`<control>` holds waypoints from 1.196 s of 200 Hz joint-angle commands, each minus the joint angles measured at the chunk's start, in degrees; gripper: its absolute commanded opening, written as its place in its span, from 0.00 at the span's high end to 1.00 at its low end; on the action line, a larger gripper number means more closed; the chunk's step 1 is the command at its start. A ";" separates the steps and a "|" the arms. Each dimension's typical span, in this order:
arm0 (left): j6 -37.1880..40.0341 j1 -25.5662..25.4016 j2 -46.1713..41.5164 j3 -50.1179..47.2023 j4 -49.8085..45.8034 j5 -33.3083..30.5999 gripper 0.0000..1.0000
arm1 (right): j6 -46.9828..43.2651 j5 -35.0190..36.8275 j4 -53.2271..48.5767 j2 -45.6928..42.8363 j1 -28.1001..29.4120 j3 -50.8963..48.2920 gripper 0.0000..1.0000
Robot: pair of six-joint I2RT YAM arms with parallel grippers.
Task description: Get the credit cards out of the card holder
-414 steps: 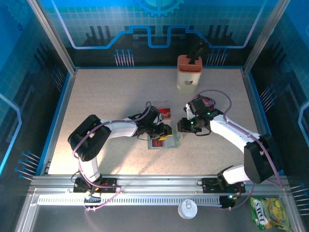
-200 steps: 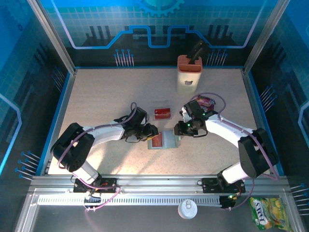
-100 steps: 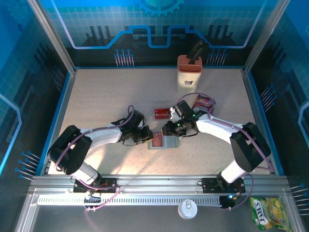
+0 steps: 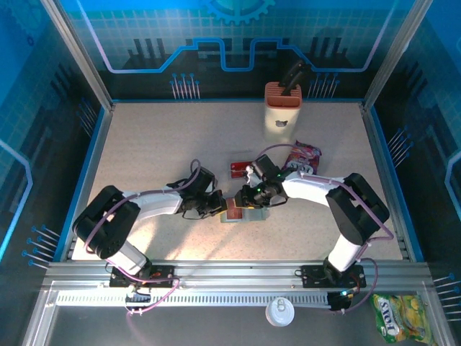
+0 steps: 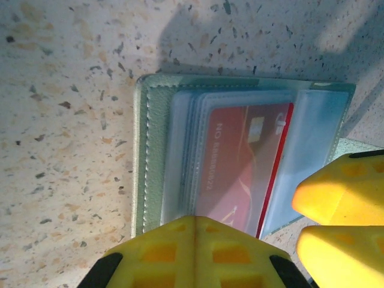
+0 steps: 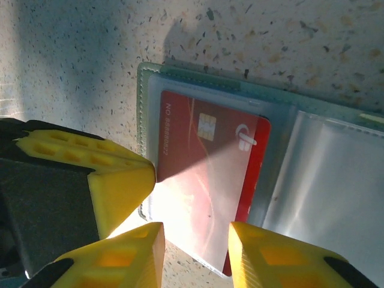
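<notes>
The card holder [image 5: 150, 156] lies open and flat on the bench [image 4: 158, 144], with both arms meeting over it. A red card [image 5: 240, 162] sits inside under the clear sleeve. Its long axis points straight at the right pincer [image 6: 195, 252], whose tips sit just past the card's near short end.

The right pincer is partly open, its jaws standing over that end with nothing gripped that I can make out. It is the nearer one to the card. The left pincer [image 5: 195, 252] is fully closed at the holder's edge beside the card. I cannot tell whether it pinches that edge or only presses it down.

A loose card [image 4: 241, 169] lies on the bench just beyond the holder.

Compared with a second ago, the left pincer has closed. The right arm has swung in from the holder's right side to hang over it, covering a small part of the holder from above.
</notes>
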 commanded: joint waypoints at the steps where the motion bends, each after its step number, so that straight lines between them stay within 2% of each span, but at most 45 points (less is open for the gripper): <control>1: 1.12 0.41 0.47 -0.59 -1.24 -0.97 0.97 | 0.89 -2.03 1.66 1.52 0.75 1.42 0.67; 116: 0.69 0.40 1.40 -0.75 -2.12 -1.43 0.97 | -0.24 -0.43 0.32 3.45 0.80 1.15 0.67; 239: 0.57 0.38 1.18 -0.72 -2.12 -1.38 0.97 | -3.29 4.68 -6.44 2.10 0.63 3.36 0.67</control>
